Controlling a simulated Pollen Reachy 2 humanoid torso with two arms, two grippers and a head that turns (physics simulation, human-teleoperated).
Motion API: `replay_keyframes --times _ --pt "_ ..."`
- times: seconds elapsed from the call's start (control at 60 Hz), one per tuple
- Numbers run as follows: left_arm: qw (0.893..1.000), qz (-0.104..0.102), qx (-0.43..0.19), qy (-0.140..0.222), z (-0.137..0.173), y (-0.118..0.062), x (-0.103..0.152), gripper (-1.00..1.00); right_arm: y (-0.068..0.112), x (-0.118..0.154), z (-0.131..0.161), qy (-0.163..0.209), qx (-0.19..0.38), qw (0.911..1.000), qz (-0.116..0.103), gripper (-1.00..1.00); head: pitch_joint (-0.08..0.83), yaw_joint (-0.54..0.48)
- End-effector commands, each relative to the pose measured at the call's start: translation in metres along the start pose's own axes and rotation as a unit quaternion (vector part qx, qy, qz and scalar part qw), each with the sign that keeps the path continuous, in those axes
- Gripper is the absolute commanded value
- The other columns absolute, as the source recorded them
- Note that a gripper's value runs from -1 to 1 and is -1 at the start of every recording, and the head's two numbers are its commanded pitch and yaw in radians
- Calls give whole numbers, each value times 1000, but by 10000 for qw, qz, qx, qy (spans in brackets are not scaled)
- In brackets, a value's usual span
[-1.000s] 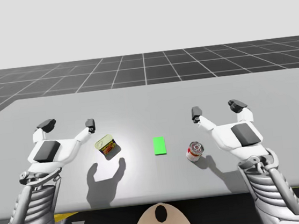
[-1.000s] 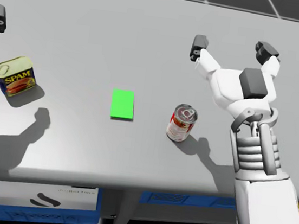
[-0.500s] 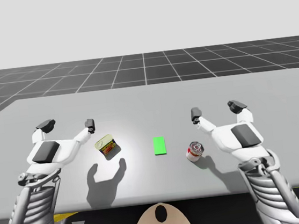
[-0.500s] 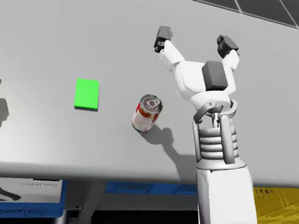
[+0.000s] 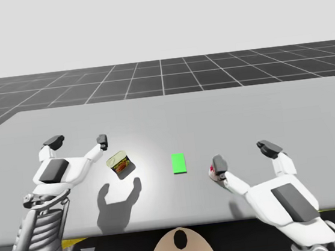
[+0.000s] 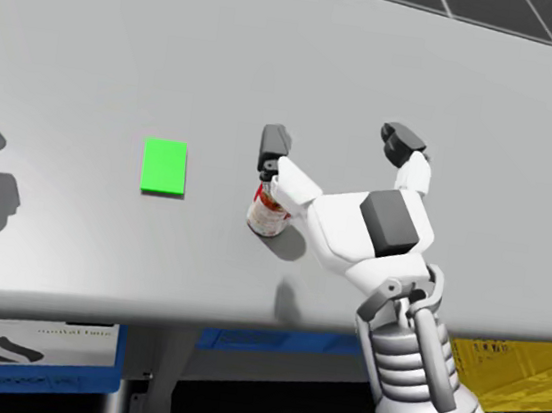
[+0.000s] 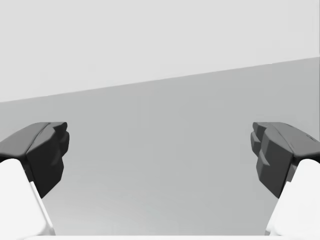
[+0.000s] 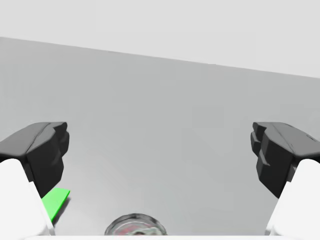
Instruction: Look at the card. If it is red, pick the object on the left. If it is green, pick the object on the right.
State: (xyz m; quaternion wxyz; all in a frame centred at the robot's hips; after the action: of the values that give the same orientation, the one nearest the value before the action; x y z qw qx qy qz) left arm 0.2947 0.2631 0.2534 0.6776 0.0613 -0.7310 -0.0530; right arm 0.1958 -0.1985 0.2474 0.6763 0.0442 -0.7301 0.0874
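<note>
Card point(image 5: 178, 163): green, middle of the high view.
Red can point(image 6: 268, 211): centre of the head view, partly behind a finger.
Right gripper point(image 5: 243, 155): jaws wide apart, empty.
Left gripper point(image 5: 77, 139): jaws wide apart, empty.

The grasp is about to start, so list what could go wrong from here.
1. In the head view, one of the right arm's open jaws sits over the red can, not beside it. Lowering from here may tip the can.
2. The right wrist view shows the can under the jaws, slightly off-centre toward the green card. Closing like this may miss it or shove it onto the card.
</note>
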Motion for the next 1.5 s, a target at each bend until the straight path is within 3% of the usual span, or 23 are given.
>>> replay_keyframes --times 0.017,0.25,0.35,0.45,0.483,0.817,1.083,1.117,1.133,1.15,1.167,1.35,1.5 --pt "10000 4 -14 9 -1 -1 -1 -1000 17 -26 32 186 273 9993 -200 -1000 774 -283" --pt "10000 -1 -41 10 -2 -1 -2 -1000 19 -75 33 430 313 9977 -427 -1000 774 -288" --pt "10000 9 -40 5 -2 -1 -1 -1000 20 -87 26 550 305 9972 -414 -1000 776 -284" --pt "10000 10 -45 5 -2 -1 -1 -1000 19 -95 17 660 272 9964 -449 -1000 776 -281" --pt "10000 14 -47 3 -2 -1 -1 -1000 16 -100 9 769 217 9952 -567 -1000 776 -280" --pt "10000 22 -45 -1 -1 0 -1 -1000 9 -117 -28 1280 143 9873 -928 -1000 771 -277" --pt "10000 43 -55 -2 -1 -1 0 -1000 14 -120 -39 1375 278 9875 -724 -1000 763 -286" --pt "10000 42 -55 -1 -1 -1 0 -1000 14 -120 -38 1363 215 9881 -675 -762 763 -286" --pt "10000 42 -56 0 -1 -1 0 -1000 14 -120 -37 1360 228 9881 -680 -388 763 -287" --pt "10000 41 -59 2 -1 -1 0 -1000 14 -121 -37 1366 221 9881 -678 856 763 -288" --pt "10000 42 -58 1 -1 -1 0 -1000 14 -121 -37 1369 218 9880 -685 938 762 -289" --pt "10000 36 -64 13 -1 -2 -1 -1000 13 -121 -36 1465 181 9865 -709 1000 741 -294" --pt "10000 22 -65 27 -2 -3 -2 -1000 12 -122 -36 1473 203 9863 -717 1000 641 -291"
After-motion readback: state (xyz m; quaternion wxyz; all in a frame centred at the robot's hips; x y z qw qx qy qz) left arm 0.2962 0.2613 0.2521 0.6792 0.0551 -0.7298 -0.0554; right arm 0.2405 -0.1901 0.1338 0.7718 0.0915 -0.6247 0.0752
